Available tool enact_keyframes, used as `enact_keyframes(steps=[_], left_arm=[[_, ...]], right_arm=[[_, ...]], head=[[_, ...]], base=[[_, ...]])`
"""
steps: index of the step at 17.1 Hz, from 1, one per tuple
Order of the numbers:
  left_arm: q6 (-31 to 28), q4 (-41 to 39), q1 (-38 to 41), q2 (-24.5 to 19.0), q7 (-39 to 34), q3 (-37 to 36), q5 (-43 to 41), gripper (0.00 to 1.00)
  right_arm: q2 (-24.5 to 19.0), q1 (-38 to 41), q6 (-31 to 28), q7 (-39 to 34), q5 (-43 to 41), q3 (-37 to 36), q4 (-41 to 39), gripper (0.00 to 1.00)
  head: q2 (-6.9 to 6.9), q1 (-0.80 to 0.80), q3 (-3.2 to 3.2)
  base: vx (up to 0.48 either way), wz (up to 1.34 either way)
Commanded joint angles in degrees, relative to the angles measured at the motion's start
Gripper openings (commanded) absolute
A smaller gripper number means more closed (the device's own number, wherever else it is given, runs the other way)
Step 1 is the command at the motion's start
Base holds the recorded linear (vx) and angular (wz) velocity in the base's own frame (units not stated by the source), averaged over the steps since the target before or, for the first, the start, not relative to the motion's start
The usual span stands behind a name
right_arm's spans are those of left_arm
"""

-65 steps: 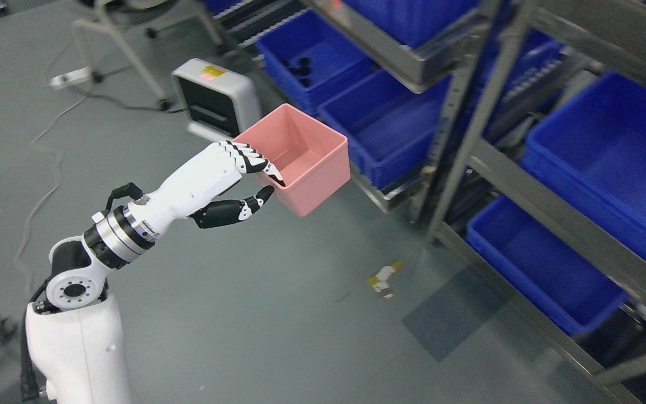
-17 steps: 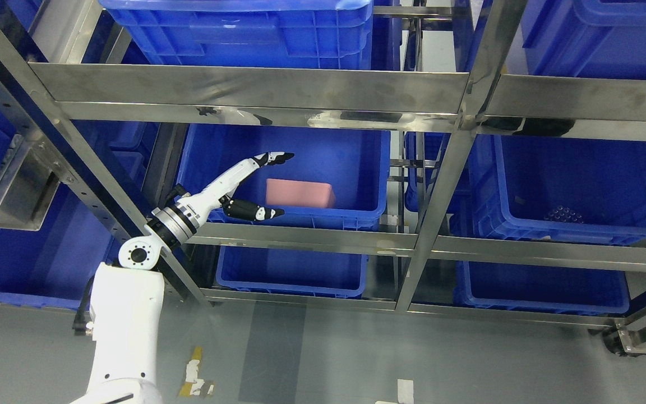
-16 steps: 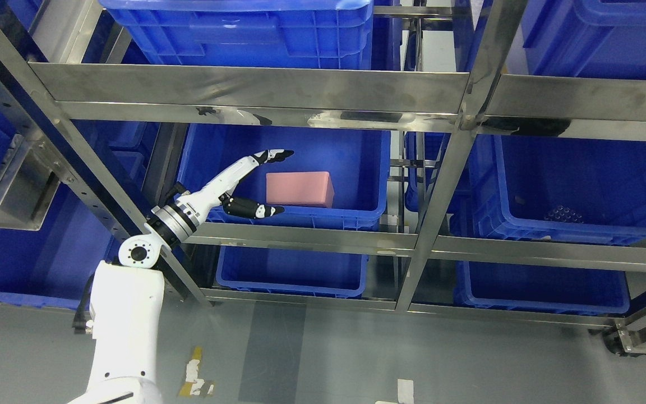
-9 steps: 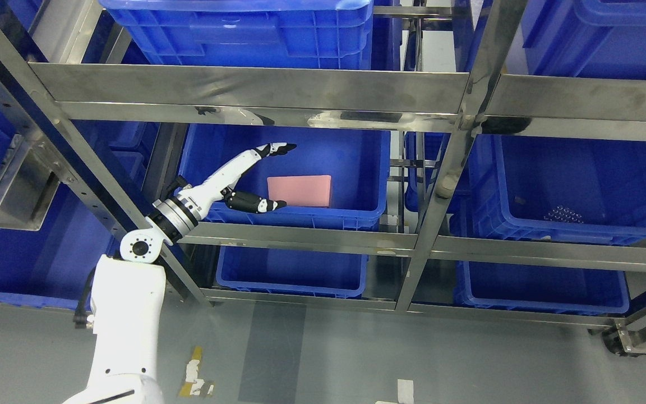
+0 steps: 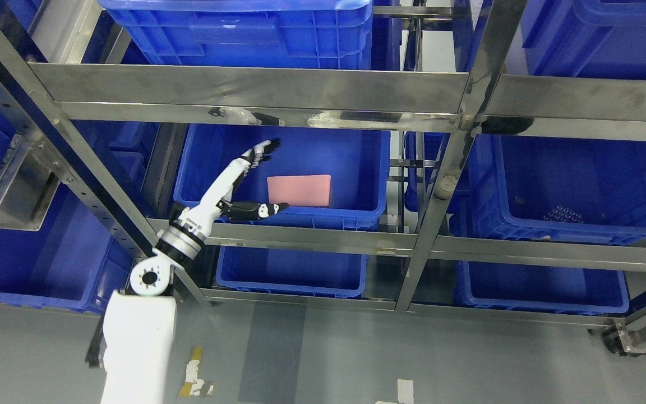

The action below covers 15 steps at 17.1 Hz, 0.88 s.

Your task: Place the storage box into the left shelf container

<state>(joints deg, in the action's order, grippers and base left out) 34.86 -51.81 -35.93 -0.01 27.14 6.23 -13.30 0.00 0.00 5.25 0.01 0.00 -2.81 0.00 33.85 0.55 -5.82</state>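
Observation:
The pink storage box (image 5: 299, 190) rests inside the blue shelf container (image 5: 356, 168) on the middle level of the metal rack, left bay. My left hand (image 5: 261, 179) is open just left of the box, fingers (image 5: 264, 148) pointing up and right, thumb (image 5: 270, 209) stretched low along the container's front rim. Nothing is held; a small gap separates the hand from the box. The left arm rises from the lower left in front of the rack. My right arm is out of sight.
The steel rack (image 5: 255, 90) has horizontal rails above and below the container and an upright post (image 5: 441, 185) to its right. More blue bins sit at the right (image 5: 575, 185), below (image 5: 292, 272), above (image 5: 239, 31) and at the far left (image 5: 37, 258). Tape scraps (image 5: 197, 376) lie on the grey floor.
The left hand carried the pink box earlier; the box now lies in the container. Over the last second the box settled flat, and the arm drew back and down, fingers swinging more upright.

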Motion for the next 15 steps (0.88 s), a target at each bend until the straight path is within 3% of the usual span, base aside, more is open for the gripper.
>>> enact_keyframes(steps=[1, 6, 11, 15], left_arm=[[-2.69, -27.17, 14.20, -0.99, -14.54, -13.60, 7.68, 0.99], [-6.64, -36.86, 20.64, -0.99, -17.48, -15.72, 7.76, 0.99], [-7.61, -39.06, 21.87, -0.99, -17.48, -15.11, 7.76, 1.00], [-7.96, -39.15, 22.57, -0.99, -17.48, -10.28, 7.85, 1.00]], right_arm=[[1.00, 0.44, 0.03, -0.01, -0.18, 0.00, -1.00, 1.00], [1.00, 0.44, 0.03, -0.01, -0.18, 0.00, -1.00, 1.00], [1.00, 0.44, 0.03, -0.01, -0.18, 0.00, -1.00, 1.00], [1.00, 0.44, 0.03, -0.01, -0.18, 0.00, -1.00, 1.00]], head=[[0.00, 0.00, 0.00], [0.00, 0.00, 0.00], [0.00, 0.00, 0.00], [0.00, 0.00, 0.00]], base=[[0.000, 0.00], [0.000, 0.00], [0.000, 0.00], [0.000, 0.00]])
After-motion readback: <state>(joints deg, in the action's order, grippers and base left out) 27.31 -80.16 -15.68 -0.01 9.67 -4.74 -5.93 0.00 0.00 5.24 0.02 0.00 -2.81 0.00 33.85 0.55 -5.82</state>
